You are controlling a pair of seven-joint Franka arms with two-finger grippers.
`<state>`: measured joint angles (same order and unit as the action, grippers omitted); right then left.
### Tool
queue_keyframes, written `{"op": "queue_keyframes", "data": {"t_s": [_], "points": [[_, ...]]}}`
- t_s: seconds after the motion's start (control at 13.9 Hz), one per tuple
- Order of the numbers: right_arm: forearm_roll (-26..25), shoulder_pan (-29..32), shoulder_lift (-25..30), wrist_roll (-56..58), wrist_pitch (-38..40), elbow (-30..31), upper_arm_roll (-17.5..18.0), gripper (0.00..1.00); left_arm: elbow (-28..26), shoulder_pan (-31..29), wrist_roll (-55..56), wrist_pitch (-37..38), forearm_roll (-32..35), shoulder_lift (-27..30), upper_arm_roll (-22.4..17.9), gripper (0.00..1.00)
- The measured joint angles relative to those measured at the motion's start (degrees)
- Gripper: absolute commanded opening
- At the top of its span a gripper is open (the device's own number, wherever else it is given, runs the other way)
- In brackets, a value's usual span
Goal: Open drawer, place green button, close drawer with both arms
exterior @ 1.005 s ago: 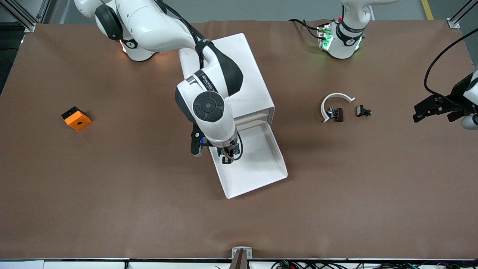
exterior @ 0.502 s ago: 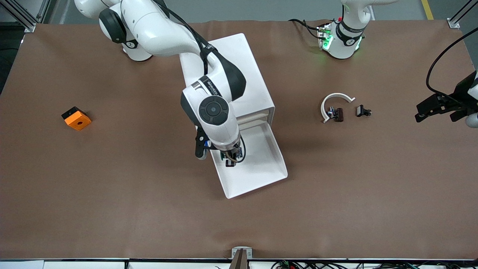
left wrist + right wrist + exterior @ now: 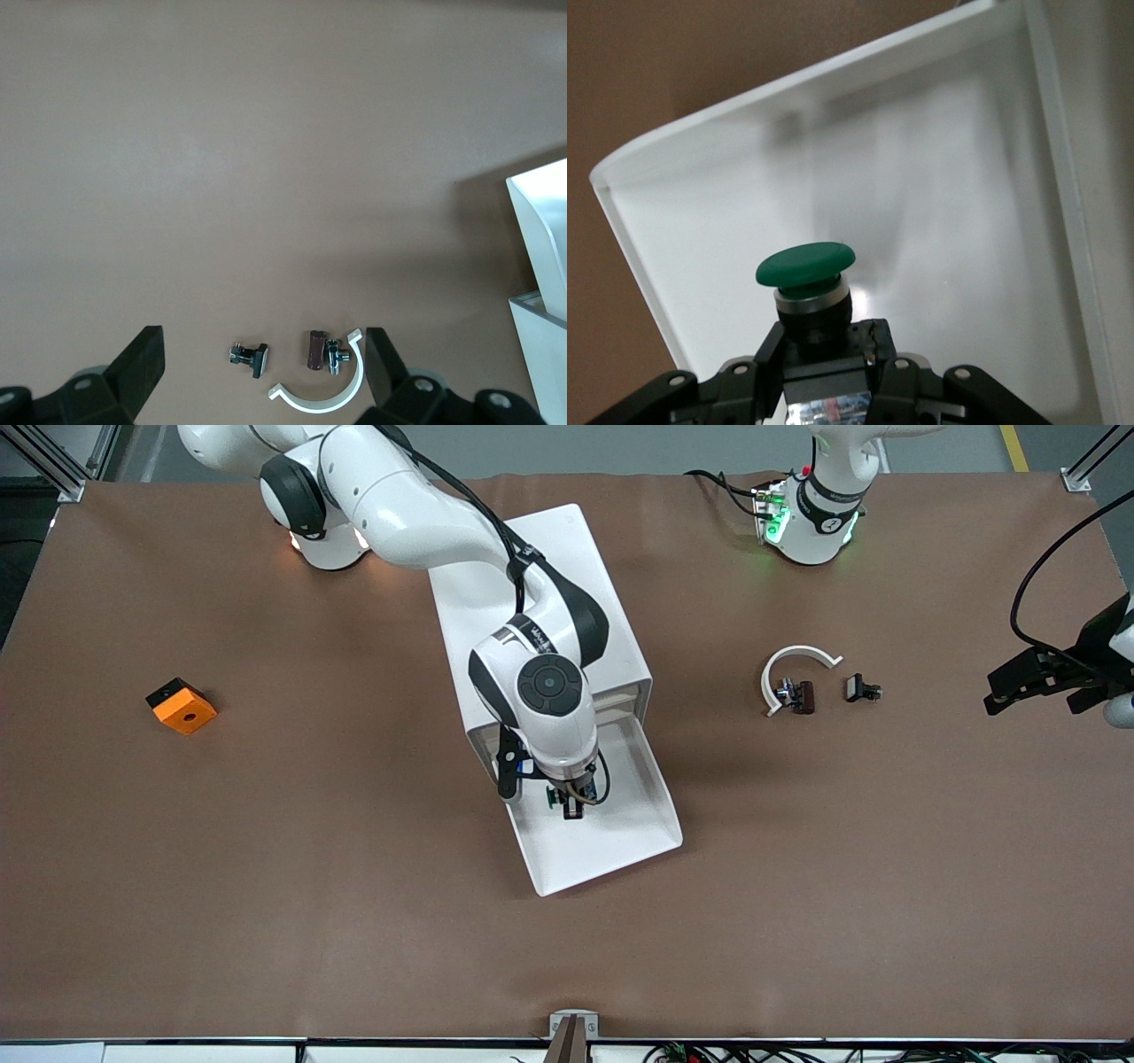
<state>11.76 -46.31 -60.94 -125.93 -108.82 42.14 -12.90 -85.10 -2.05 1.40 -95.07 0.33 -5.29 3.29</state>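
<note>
Since 1 second ago, the right arm has swung its wrist toward the left arm's end of the desk, carrying the right hand [image 3: 572, 808] from the drawer's side wall in over the open drawer [image 3: 651, 815]. That hand is clenched on the button [image 3: 805, 282], gripping the black body with the green cap sticking out sideways from the fingertips. The left hand [image 3: 1036, 682] has barely shifted and waits spread wide and empty over the desk [image 3: 266, 886] near the left arm's edge.

What matters now is what lies straight under the right hand. In the right wrist view the button's cap points sideways over the white drawer floor, with the tray's walls framing it on 3 sides, so the floor is directly below the hand and the drop path looks clear. The button appears to hang above the floor, not touching it; how high, the pictures do not tell. Its long axis runs across the fingers, about level, so on release it would likely land on its side.

The drawer is already pulled out of the cabinet [image 3: 549, 593], so opening looks done and placing is in hand. For closing, the right hand is far nearer to the drawer front than the left one.
</note>
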Motion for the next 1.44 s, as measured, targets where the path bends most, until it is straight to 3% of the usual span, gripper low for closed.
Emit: {"op": "queue_keyframes", "data": {"t_s": [0.57, 1.44], "points": [[-3.0, -3.0, -2.6, 0.1, -1.4, -0.6, -0.8, 0.0, 0.0, 0.0, 0.0, 0.0, 0.0, -0.2, 0.0, 1.0], [-3.2, -3.1, -2.7, 0.2, -1.5, -0.7, -0.9, 0.0, 0.0, 0.0, 0.0, 0.0, 0.0, -0.2, 0.0, 1.0]]}}
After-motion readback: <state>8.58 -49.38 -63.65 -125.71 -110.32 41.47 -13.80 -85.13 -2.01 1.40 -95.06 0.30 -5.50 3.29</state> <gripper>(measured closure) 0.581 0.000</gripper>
